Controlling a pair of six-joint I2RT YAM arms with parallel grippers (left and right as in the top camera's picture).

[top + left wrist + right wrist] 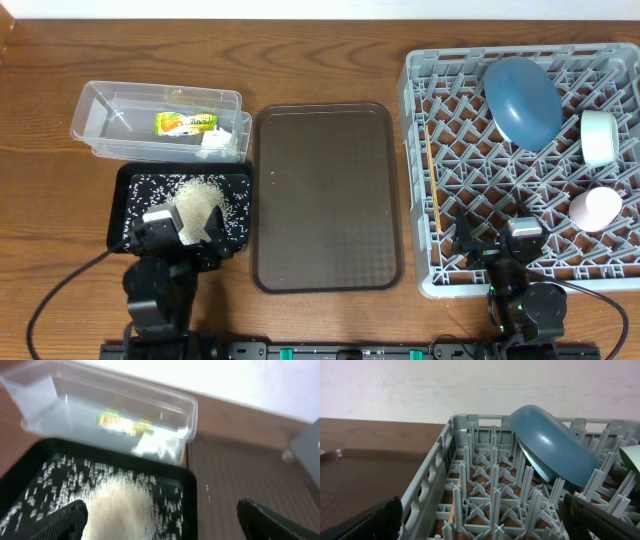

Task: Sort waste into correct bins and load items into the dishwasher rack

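A clear tub (100, 110) at the back left holds a yellow-green wrapper (187, 123) and a white tissue (215, 140). In front of it, a black tray (135, 185) carries a heap of white rice (195, 195). My left gripper (185, 235) hangs open over the tray's near edge, with the rice (120, 505) between its spread fingers (70, 520). The grey rack (425, 110) holds a leaning dark blue bowl (523, 100), a pale bowl (600, 135), a pink-white cup (596, 207) and a thin wooden stick (433, 175). My right gripper (497, 245) stands open and empty over the rack's near left corner.
A large brown serving tray (328, 195) lies between the bins and the rack, bare on top. Upright pegs (492, 485) fill the rack floor just ahead of the right gripper (485, 520). The blue bowl leans over them at the back. Wooden table surrounds everything.
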